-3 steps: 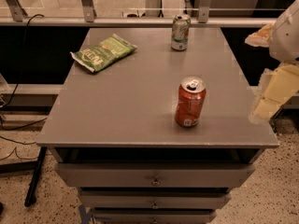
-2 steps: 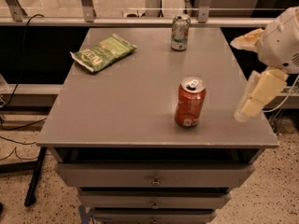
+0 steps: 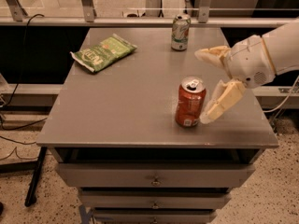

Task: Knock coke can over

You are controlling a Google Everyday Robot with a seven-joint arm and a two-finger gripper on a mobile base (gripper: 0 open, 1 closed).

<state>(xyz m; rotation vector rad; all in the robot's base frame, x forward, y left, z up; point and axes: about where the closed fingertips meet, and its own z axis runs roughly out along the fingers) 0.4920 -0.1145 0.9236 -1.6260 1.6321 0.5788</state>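
The coke can (image 3: 189,102), red-orange with a silver top and a small white label patch, stands upright on the grey table (image 3: 126,111) near its front right. My gripper (image 3: 203,87) comes in from the right, just beside the can. Its fingers are spread apart: one cream finger (image 3: 223,101) reaches down to the can's lower right side, touching or nearly touching it, and the other (image 3: 211,54) points left above and behind the can. Nothing is held.
A pale silver-green can (image 3: 180,32) stands at the table's back edge. A green chip bag (image 3: 103,53) lies at the back left. Drawers sit under the tabletop. A railing and cables run behind and to the left.
My gripper has moved left from the table's right edge to right beside the coke can. The can still stands upright in the same place.
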